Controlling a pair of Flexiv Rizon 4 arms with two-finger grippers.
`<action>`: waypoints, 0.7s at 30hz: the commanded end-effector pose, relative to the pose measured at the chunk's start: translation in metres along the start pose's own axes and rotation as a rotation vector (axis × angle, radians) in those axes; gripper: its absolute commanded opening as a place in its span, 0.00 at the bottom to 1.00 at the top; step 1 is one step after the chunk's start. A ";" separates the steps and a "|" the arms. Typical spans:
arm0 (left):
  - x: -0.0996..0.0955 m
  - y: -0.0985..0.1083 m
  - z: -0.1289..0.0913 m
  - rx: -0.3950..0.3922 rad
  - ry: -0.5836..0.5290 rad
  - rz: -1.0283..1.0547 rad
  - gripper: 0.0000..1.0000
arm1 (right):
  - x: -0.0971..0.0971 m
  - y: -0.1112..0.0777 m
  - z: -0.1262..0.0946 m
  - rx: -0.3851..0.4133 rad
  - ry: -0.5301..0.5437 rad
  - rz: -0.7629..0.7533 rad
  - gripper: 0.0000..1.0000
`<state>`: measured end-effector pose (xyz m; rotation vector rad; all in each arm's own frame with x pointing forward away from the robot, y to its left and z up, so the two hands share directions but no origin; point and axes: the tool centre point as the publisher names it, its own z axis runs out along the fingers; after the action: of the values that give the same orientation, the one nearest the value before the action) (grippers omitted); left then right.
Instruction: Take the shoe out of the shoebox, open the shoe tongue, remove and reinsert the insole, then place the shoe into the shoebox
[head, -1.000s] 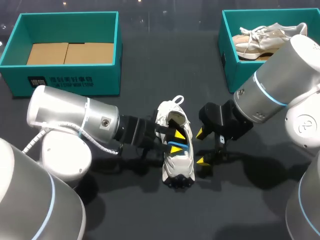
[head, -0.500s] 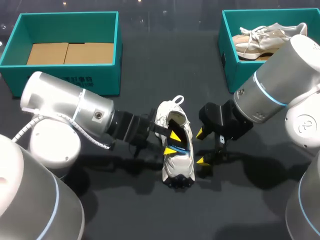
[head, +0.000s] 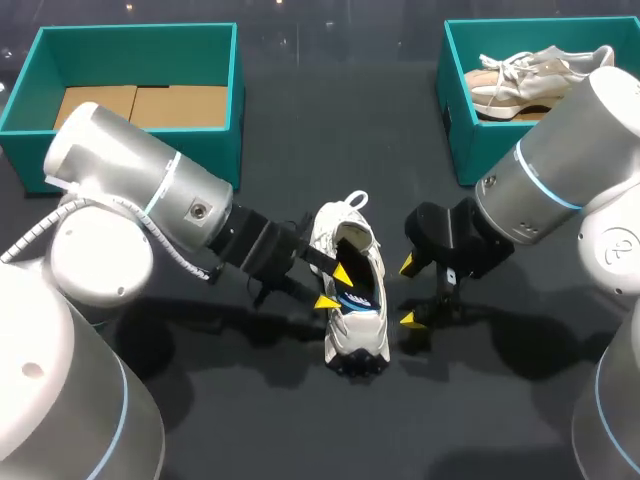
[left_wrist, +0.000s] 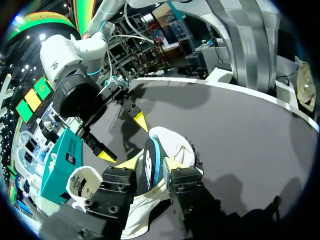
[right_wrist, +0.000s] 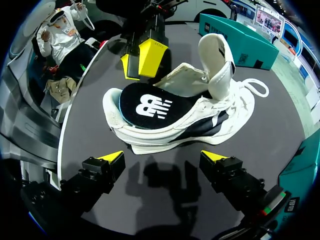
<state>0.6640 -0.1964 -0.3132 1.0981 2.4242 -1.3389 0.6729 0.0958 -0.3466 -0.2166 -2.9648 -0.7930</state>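
Shoe (head: 356, 325) long axis near-to-far, toe away from robot; left gripper (head: 335, 286) clamped on insole (right_wrist: 150, 107); right gripper (head: 408, 292) jaws apart alongside.

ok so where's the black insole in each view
head view: black insole inside the white shoe, mid-table.
left wrist view: black insole edge-on between the left gripper tips.
right wrist view: black insole sticking out of the shoe, ahead of the right gripper.
shared landmark: the white shoe around it.
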 end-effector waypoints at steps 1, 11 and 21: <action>0.000 0.003 -0.017 -0.010 0.066 0.003 0.31 | 0.011 -0.013 -0.024 -0.003 -0.019 0.009 1.00; -0.004 0.014 -0.043 0.011 0.155 0.015 0.30 | 0.012 -0.021 -0.041 0.022 -0.012 0.013 1.00; -0.012 0.019 -0.084 0.016 0.305 0.119 0.27 | 0.012 -0.022 -0.042 0.025 -0.014 0.013 1.00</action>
<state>0.6936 -0.1424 -0.2852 1.4176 2.4597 -1.2694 0.6602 0.0578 -0.3196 -0.2391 -2.9784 -0.7547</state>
